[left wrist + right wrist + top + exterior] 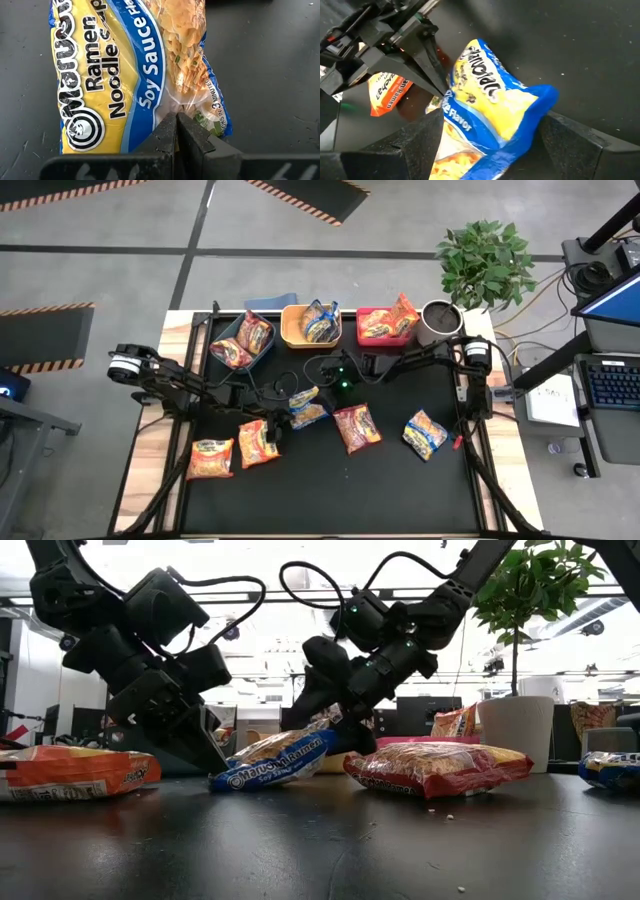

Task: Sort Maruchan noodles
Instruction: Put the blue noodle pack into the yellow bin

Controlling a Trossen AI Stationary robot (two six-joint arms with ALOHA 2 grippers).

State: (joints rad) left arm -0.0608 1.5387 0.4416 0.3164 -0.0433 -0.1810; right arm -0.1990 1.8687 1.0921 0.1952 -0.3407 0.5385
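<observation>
A blue-trimmed Maruchan packet (307, 408) is at the mat's middle, between both grippers. My left gripper (287, 408) comes from the table's left and is shut on the packet's edge. My right gripper (314, 390) comes from the far right and is closed over the packet's other end. In the low view the packet (275, 760) is tilted, with its lower end (228, 780) on the mat. Other packets lie flat on the mat: two orange ones (210, 458) (258, 442), a red one (355, 427) and a blue one (425, 433). My left gripper pinches the packet's crinkled sealed edge (176, 107) between its two shut fingers (192, 140), coming in low from the table's left. The packet stretches away from the fingers, printed face up. My right gripper holds the packet's raised end between its two fingers, one against each side edge (545, 100), slanting down from the far right. The packet bulges up between the fingers (580, 142). That end is off the mat.
Three bins stand along the far edge: blue (245, 340), yellow (310, 325) and red (385, 325), each holding packets. A potted plant (440, 320) stands at the far right. There is open mat along the near edge.
</observation>
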